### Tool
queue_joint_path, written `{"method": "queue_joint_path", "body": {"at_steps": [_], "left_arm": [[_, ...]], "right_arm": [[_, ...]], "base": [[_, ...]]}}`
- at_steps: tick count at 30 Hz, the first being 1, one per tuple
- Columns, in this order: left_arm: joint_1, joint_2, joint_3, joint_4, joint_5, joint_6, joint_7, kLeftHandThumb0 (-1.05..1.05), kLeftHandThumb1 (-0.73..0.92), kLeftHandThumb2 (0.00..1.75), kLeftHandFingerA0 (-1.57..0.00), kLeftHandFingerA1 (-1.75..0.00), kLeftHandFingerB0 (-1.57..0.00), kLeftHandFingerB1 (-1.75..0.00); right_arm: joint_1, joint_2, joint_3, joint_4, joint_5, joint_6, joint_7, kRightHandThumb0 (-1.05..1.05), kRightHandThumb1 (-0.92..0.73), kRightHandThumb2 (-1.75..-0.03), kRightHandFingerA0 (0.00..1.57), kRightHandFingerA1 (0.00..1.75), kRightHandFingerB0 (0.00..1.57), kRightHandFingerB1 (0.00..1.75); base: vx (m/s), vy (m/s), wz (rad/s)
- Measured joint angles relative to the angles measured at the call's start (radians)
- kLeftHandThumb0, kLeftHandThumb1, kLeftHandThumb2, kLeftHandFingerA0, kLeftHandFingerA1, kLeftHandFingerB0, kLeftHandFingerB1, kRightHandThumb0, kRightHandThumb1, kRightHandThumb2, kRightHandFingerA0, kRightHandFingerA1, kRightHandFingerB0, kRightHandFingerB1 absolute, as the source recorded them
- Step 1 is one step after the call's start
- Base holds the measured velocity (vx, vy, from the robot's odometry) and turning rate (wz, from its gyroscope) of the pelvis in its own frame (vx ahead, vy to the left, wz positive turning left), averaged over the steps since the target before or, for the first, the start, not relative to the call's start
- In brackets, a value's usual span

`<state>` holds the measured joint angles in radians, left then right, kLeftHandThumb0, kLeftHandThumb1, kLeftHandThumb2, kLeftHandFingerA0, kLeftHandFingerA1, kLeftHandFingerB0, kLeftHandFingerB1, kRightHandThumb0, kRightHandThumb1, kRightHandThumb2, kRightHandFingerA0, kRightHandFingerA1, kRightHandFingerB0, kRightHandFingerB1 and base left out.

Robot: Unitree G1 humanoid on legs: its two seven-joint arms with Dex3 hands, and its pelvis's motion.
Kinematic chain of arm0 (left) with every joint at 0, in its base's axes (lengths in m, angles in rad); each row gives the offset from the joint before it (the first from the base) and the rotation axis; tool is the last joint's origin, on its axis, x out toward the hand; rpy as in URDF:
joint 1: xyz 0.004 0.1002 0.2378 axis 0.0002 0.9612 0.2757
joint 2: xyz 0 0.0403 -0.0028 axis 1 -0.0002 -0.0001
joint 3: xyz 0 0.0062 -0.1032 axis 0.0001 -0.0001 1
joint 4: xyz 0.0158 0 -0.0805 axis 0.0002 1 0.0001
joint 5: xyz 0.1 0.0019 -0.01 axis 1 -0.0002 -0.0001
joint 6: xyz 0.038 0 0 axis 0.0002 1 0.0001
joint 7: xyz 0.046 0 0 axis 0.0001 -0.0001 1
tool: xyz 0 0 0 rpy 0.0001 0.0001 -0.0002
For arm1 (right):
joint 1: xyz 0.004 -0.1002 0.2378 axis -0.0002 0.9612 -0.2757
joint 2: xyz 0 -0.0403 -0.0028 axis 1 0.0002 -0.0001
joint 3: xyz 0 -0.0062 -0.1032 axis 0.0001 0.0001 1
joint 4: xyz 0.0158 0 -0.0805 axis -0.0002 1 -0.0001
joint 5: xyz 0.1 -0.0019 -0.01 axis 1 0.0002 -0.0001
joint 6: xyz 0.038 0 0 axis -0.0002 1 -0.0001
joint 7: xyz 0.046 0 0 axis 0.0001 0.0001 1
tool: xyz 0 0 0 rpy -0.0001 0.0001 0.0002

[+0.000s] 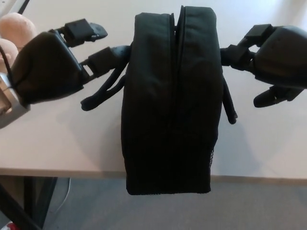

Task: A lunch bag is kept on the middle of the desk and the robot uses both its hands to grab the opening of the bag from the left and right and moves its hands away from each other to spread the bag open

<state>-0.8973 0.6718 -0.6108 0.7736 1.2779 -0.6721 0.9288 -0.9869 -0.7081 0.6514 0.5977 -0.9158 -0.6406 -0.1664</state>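
Note:
A black lunch bag stands in the middle of the pale desk, its near end hanging over the front edge. Its top slit runs away from me and gapes only slightly at the far end. My left hand is at the bag's left side, fingers apart, one fingertip touching the bag wall above the left handle loop. My right hand is at the bag's right side, fingers against the wall and thumb spread low. The right handle hangs beneath it. Neither hand grips anything.
A pinkish soft toy lies at the far left of the desk behind my left hand. The desk's front edge runs across the lower picture, with grey floor and a dark table leg below.

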Motion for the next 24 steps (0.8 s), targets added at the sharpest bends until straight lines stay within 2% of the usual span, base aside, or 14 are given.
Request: {"method": "queue_joint_path", "body": {"at_steps": [1, 3, 5, 9, 13, 14, 15, 19, 20, 24], "left_arm": [[-0.003, -0.001, -0.014, 0.016, 0.009, 0.01, 0.018, 0.0, 0.55, 0.57, -0.48, -0.36, -0.18, -0.3], [-0.008, -0.001, -0.032, 0.037, 0.019, 0.025, 0.045, -0.01, 0.56, 0.56, -0.48, -0.35, -0.17, -0.29], [-0.012, -0.001, -0.046, 0.059, 0.025, 0.04, 0.071, -0.1, 0.54, 0.57, -0.49, -0.36, -0.22, -0.31], [-0.023, -0.001, -0.074, 0.104, 0.04, 0.077, 0.136, 0.02, 0.56, 0.59, -0.47, -0.36, -0.13, -0.29], [-0.036, 0.001, -0.095, 0.145, 0.045, 0.11, 0.196, 0.02, 0.56, 0.58, -0.49, -0.36, -0.12, -0.28], [-0.038, 0.001, -0.102, 0.154, 0.045, 0.116, 0.212, 0.01, 0.38, 0.87, -0.37, -0.57, -0.06, -0.47], [-0.04, 0.002, -0.106, 0.159, 0.045, 0.121, 0.223, 0.01, 0.56, 0.59, -0.49, -0.37, -0.19, -0.31], [-0.043, 0.006, -0.113, 0.166, 0.045, 0.132, 0.25, 0.02, 0.55, 0.6, -0.49, -0.37, -0.19, -0.32], [-0.043, 0.007, -0.113, 0.168, 0.045, 0.134, 0.253, 0.01, 0.39, 0.89, -0.36, -0.57, -0.08, -0.48], [-0.049, 0.007, -0.115, 0.177, 0.043, 0.142, 0.271, 0.03, 0.39, 0.9, -0.32, -0.55, -0.05, -0.47]], "right_arm": [[-0.008, 0.0, 0.005, 0.006, -0.012, -0.002, -0.011, -0.72, -0.58, -0.56, 0.45, 0.38, 0.32, 0.3], [-0.014, 0.0, 0.006, 0.016, -0.025, -0.006, -0.024, -0.71, -0.6, -0.59, 0.44, 0.38, 0.3, 0.3], [-0.019, -0.001, 0.007, 0.024, -0.036, -0.009, -0.032, -0.7, -0.57, -0.57, 0.46, 0.39, 0.33, 0.31], [-0.033, -0.006, 0.004, 0.043, -0.062, -0.018, -0.064, -0.7, -0.59, -0.59, 0.44, 0.39, 0.29, 0.3], [-0.036, -0.036, -0.012, 0.062, -0.078, -0.031, -0.089, -0.69, -0.58, -0.58, 0.44, 0.39, 0.3, 0.31], [-0.037, -0.045, -0.02, 0.067, -0.081, -0.034, -0.095, -0.69, -0.59, -0.59, 0.43, 0.39, 0.27, 0.3], [-0.039, -0.049, -0.025, 0.073, -0.083, -0.036, -0.098, -0.69, -0.59, -0.59, 0.44, 0.39, 0.27, 0.3], [-0.043, -0.074, -0.035, 0.101, -0.093, -0.046, -0.105, -0.68, -0.58, -0.58, 0.45, 0.39, 0.27, 0.3], [-0.043, -0.08, -0.037, 0.103, -0.096, -0.047, -0.106, -0.66, -0.56, -0.58, 0.44, 0.39, 0.28, 0.3], [-0.043, -0.09, -0.061, 0.125, -0.096, -0.066, -0.114, -0.66, -0.53, -0.57, 0.45, 0.38, 0.31, 0.31]], "base": [[0.0, 0.0, 0.0], [0.0, 0.0, 0.0], [0.0, 0.0, 0.0], [0.0, 0.0, 0.0], [0.0, 0.0, 0.0], [0.0, 0.0, 0.0], [0.0, 0.0, 0.0], [0.0, 0.0, 0.0], [0.0, 0.0, 0.0], [0.0, 0.0, 0.0]]}}
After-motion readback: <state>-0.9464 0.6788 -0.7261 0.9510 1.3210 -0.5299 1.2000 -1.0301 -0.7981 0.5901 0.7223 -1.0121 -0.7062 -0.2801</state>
